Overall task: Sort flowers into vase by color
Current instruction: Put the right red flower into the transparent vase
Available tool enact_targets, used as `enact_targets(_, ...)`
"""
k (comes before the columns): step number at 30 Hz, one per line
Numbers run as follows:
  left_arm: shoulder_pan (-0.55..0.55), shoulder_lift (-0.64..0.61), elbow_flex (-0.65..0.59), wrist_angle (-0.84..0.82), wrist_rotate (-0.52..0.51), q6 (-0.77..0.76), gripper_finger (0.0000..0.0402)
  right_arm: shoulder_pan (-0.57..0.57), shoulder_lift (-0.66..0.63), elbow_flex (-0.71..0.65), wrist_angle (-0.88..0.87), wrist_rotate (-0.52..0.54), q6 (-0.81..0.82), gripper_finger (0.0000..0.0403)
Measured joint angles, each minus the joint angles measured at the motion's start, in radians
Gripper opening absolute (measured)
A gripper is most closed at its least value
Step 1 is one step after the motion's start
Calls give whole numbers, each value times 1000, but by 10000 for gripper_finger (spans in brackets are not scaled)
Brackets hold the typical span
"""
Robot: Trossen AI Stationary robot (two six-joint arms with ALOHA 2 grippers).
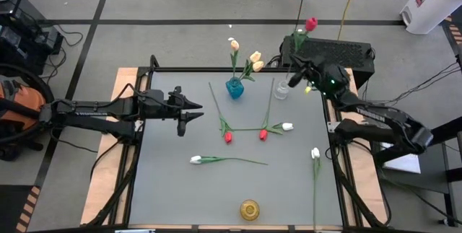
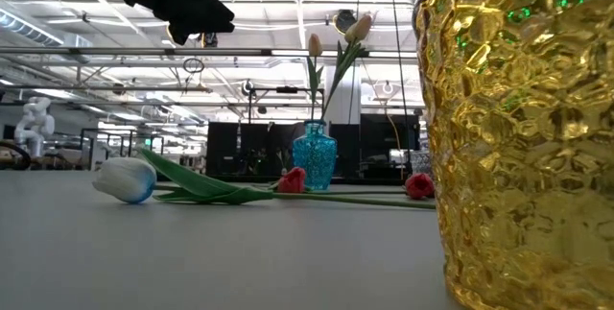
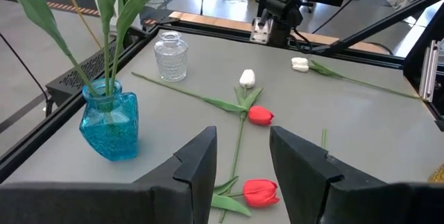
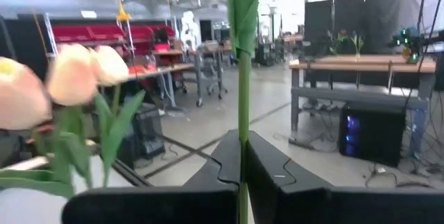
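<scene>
My right gripper (image 1: pixel 295 74) hangs at the table's far right corner, by the clear glass vase (image 1: pixel 281 90), shut on a red tulip (image 1: pixel 311 24). A blue vase (image 1: pixel 234 87) at the far middle holds three cream-yellow tulips (image 1: pixel 254 60) by their stems. Loose flowers lie flat on the grey table: two red ones (image 1: pixel 228 137) (image 1: pixel 263 134) and three white ones (image 1: pixel 287 126) (image 1: pixel 195 159) (image 1: pixel 315 153). My left gripper (image 1: pixel 193 110) waits open above the table's left half, pointing at them, with nothing between its fingers (image 3: pixel 201 161). My right gripper pinches the red tulip's green stem (image 4: pixel 243 123) between its two shut fingers (image 4: pixel 223 163), well below the bud. The fingers reach roughly level and lie across the stem. The flower stands upright, bud up, lifted clear of the table.
A gold vase (image 1: pixel 249 209) stands near the table's front edge, in the middle; it fills the right of the low view (image 2: pixel 518 128). A dark box (image 1: pixel 339 51) sits just beyond the far right corner. The table's left half has loose flowers on it.
</scene>
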Motion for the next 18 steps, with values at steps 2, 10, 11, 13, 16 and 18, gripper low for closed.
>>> enact_targets(2,0,0,0,0,0,0,141,8,-60,-38,-3,0,3,0)
enact_targets(10,0,0,0,0,-20,-26,141,57,-256,-159,-71,-17,26,0)
enact_targets(11,0,0,0,0,-21,-26,141,62,-272,-164,-76,-18,26,0)
enact_targets(13,-1,0,0,0,-22,-27,141,67,-297,-165,-107,-20,21,0)
enact_targets(16,-1,0,0,0,-24,-46,141,71,-304,-165,-130,-18,21,0)
enact_targets(18,-1,4,0,0,-27,-51,141,71,-303,-164,-122,-12,19,0)
